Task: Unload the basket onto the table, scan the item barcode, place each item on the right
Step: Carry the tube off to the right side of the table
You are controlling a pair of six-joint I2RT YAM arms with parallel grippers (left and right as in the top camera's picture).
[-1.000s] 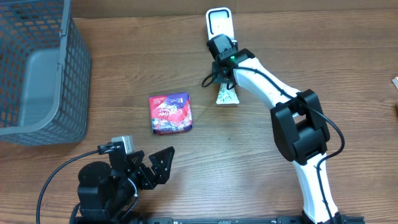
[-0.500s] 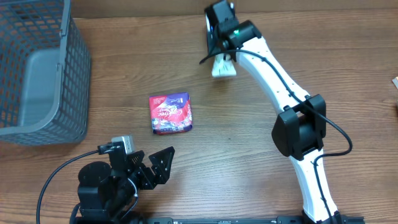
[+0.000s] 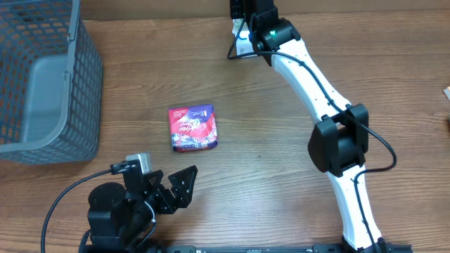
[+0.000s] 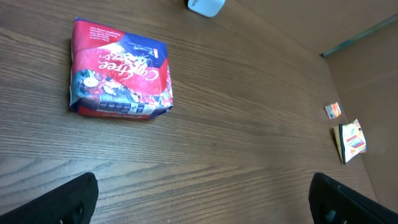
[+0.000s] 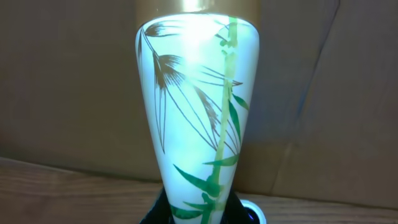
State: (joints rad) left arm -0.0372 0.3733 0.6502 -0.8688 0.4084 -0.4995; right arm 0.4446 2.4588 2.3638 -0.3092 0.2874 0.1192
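- Basket (image 3: 83, 91): top and left sides cut off overhead for you.
- Tube (image 5: 199, 112): cap and base run past your right wrist view.
- Two packets (image 4: 351, 140), table's right edge: print too small to read.

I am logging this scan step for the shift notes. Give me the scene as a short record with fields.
right gripper: shut on the tube, at the table's far edge
tube: white with a green bamboo print, fills the right wrist view
left gripper: open, empty, near the front edge
liner pack: red and purple, flat on the table, apart from both grippers
basket: grey mesh, at the left side
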